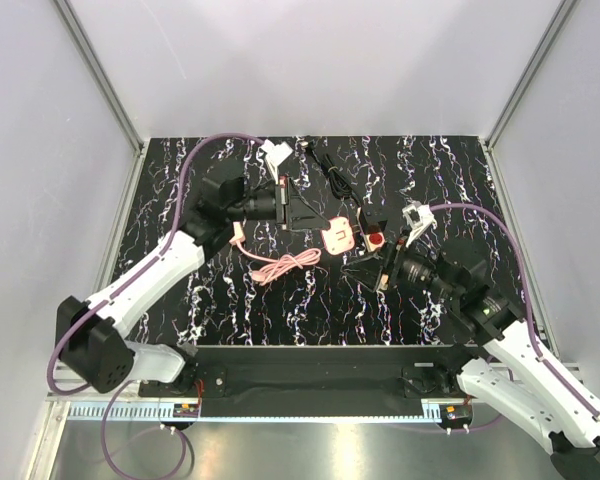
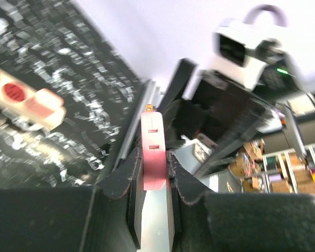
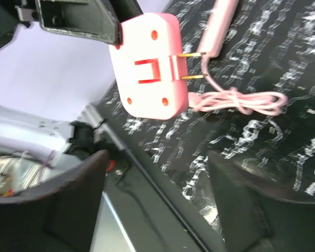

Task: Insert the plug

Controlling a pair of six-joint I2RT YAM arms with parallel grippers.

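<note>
Plug point(image 3: 147, 65), near the table's point(image 1: 430, 180) centre, is being pinched edge-on by the left gripper point(image 2: 153, 168), its prongs point(image 3: 191, 65) seemingly pointing wide of the socket strip point(image 2: 39, 102) at 10 o'clock, so a skewed push is risking bent prongs while the right gripper point(image 3: 158, 173), jaws spread and empty, is bracing nothing.

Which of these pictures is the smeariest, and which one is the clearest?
Top external view: clearest, evenly lit, white veins on the table crisp. Left wrist view: smeariest; the table streaks and the power strip is fuzzy, only the pink plug in the left gripper is readable. Right wrist view: plug sharp, table and pink cable behind it soft.
</note>
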